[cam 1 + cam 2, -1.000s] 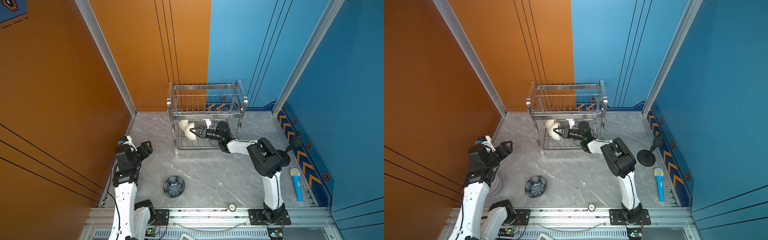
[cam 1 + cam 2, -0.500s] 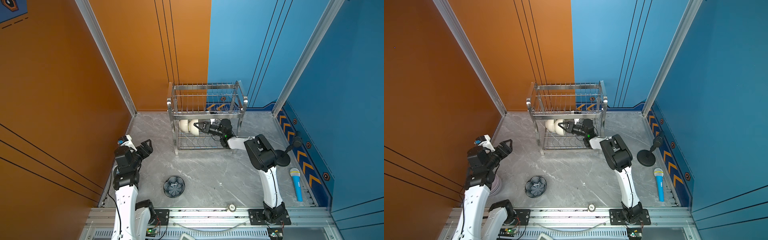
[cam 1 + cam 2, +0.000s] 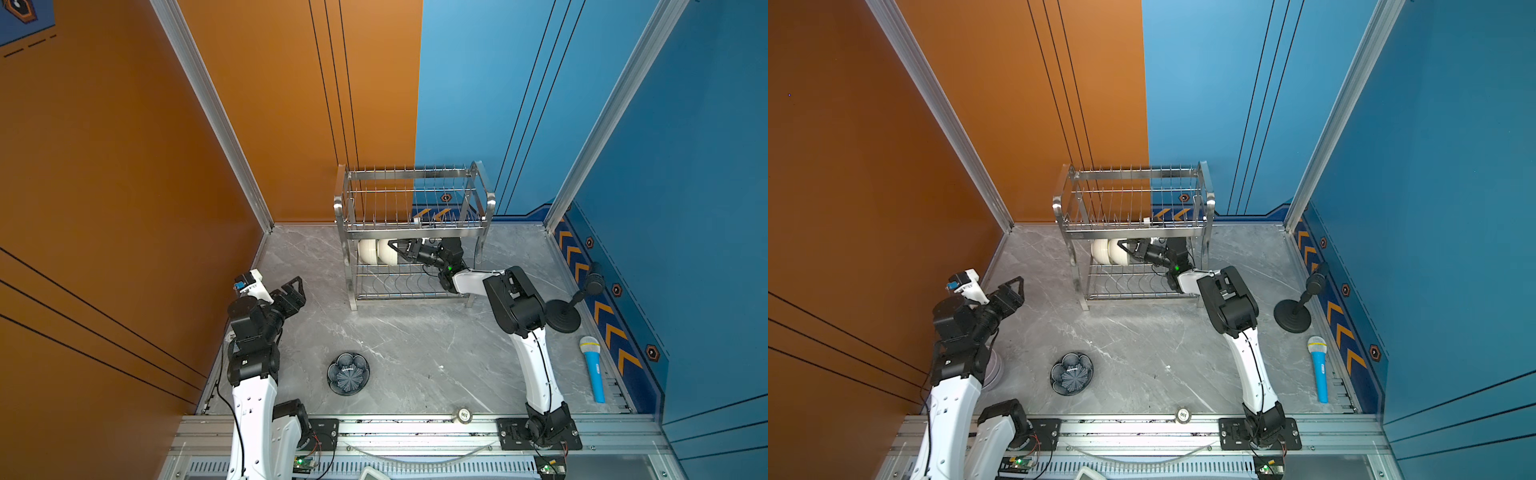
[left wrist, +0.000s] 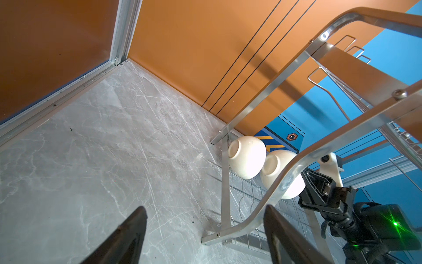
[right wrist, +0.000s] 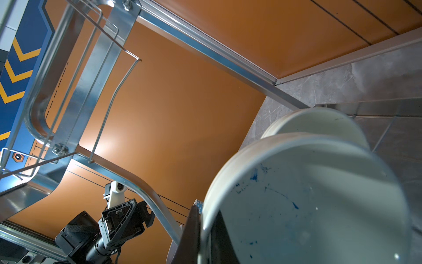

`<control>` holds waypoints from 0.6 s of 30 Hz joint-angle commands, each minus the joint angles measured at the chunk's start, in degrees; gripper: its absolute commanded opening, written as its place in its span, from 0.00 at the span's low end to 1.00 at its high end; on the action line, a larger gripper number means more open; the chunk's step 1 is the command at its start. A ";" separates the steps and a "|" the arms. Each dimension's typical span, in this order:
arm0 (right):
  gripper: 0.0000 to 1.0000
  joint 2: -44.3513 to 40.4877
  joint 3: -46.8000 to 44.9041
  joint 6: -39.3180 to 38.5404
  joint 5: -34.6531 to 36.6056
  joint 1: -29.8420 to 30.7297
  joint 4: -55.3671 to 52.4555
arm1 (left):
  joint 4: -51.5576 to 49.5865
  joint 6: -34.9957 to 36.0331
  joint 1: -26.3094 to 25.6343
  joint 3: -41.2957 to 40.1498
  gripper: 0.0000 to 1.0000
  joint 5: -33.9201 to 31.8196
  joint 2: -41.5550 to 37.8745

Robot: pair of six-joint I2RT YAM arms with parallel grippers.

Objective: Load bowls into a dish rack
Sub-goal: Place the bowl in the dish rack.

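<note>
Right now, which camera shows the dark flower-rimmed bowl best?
A top view: the dark bowl sits whole and unobstructed on the table, ribbed inside visible. Both top views show it; neither wrist view catches it.

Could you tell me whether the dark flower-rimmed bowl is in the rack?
Out: the dark blue-grey flower-rimmed bowl sits mouth-up on the grey marbled table, apart from the steel wire rack.

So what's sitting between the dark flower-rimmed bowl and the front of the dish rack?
Nothing. In both top views only bare grey marble table lies between the dark bowl and the dish rack front rail.
</note>
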 commanded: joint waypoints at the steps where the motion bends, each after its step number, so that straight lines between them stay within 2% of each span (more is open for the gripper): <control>1: 0.03 -0.46 3.13 0.38 -1.54 -0.41 4.83 | 1.33 -0.07 0.41 -0.64 0.81 1.15 -0.48; 9: 0.03 0.95 4.20 0.19 -1.45 -0.85 3.47 | 2.88 -1.36 0.43 -1.62 0.81 1.09 -0.54; 18: 0.03 4.71 9.76 0.53 -1.88 -1.21 1.52 | 2.50 -0.73 0.45 -1.56 0.81 0.24 -0.52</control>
